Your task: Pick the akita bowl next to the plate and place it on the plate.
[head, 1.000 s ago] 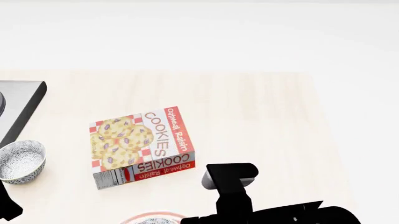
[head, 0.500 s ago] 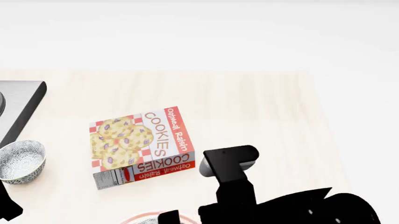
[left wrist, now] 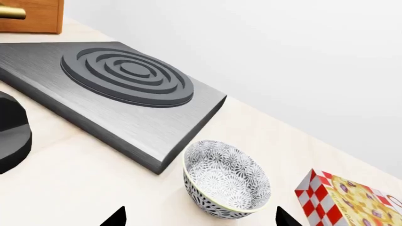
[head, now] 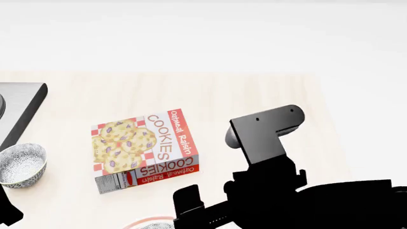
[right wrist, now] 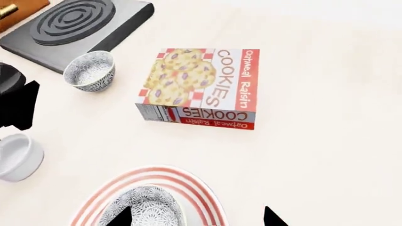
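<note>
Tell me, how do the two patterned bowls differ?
One speckled bowl sits on the red-ringed plate, under the right hand; the other bowl stands on the bare table beside the stove plate. Both are upright, with the same pattern.

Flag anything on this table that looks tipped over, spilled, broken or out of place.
Nothing stands out. The cookie box lies flat, one speckled bowl sits upright beside the stove plate, the other bowl sits on the red-ringed plate, and the white cup stands upright. No spill or damage shows.
</note>
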Robot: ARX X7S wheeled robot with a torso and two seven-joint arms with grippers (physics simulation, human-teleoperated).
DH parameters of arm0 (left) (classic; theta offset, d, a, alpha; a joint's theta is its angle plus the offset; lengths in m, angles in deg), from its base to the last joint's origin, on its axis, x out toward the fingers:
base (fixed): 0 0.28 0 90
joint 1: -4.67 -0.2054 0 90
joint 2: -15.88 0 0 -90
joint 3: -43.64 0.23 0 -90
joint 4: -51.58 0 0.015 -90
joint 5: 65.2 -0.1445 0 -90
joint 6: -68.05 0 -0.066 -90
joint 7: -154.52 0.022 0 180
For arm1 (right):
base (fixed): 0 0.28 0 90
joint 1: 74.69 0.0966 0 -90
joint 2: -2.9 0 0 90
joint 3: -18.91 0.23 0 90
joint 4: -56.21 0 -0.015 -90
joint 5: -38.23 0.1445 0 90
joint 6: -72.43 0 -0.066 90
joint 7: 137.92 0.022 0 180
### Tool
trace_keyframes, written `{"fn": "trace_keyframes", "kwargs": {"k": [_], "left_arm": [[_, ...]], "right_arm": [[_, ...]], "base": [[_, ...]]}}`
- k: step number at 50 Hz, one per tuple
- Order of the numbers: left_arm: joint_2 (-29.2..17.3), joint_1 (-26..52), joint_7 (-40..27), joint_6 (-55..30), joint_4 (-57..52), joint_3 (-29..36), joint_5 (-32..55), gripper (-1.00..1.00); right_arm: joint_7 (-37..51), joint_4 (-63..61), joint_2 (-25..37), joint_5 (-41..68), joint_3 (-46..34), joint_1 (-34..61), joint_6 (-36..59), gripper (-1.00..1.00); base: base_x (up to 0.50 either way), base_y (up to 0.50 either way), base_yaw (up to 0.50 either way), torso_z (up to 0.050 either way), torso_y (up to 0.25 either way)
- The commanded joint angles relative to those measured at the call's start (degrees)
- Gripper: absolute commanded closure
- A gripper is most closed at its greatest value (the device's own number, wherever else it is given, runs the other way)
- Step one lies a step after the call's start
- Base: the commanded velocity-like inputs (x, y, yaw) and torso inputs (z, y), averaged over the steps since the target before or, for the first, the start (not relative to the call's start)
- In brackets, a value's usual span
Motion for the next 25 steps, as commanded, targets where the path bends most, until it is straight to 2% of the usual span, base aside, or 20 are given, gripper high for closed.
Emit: {"fn": "trace_keyframes", "kwargs": {"k": [1, 4, 9, 14, 25], "left_arm": [[0.0, 0.1, 0.1, 0.3, 0.3, 0.1, 0.0, -1.00], [-0.1, 0.1, -0.1, 0.2, 0.2, 0.1, 0.1, -1.00], [-0.1, 0.0, -0.2, 0.3, 0.1, 0.3, 0.0, -1.00], [-0.2, -0.1, -0.3, 0.1, -0.3, 0.3, 0.1, -1.00], [-0.2, -0.1, -0.2, 0.5, 0.3, 0.5, 0.0, -1.00]], "right_arm": [[4.8, -11.8, 3.0, -1.6, 4.2, -4.7, -4.3, -1.00], [4.8, -13.4, 3.6, -3.2, 5.1, -6.1, -5.8, -1.00], [0.0, -18.6, 5.0, -11.6, 7.0, -11.4, -11.4, -1.00], [-5.3, -22.7, 6.0, -24.5, 7.4, -18.6, -21.2, -1.00], [-10.9, -24.0, 5.2, -41.1, 7.1, -32.1, -37.5, -1.00]], "base": [[0.00, 0.00, 0.00, 0.000, 0.000], [0.00, 0.00, 0.00, 0.000, 0.000], [0.00, 0.00, 0.00, 0.000, 0.000], [0.00, 0.00, 0.00, 0.000, 0.000], [0.00, 0.00, 0.00, 0.000, 0.000]]}}
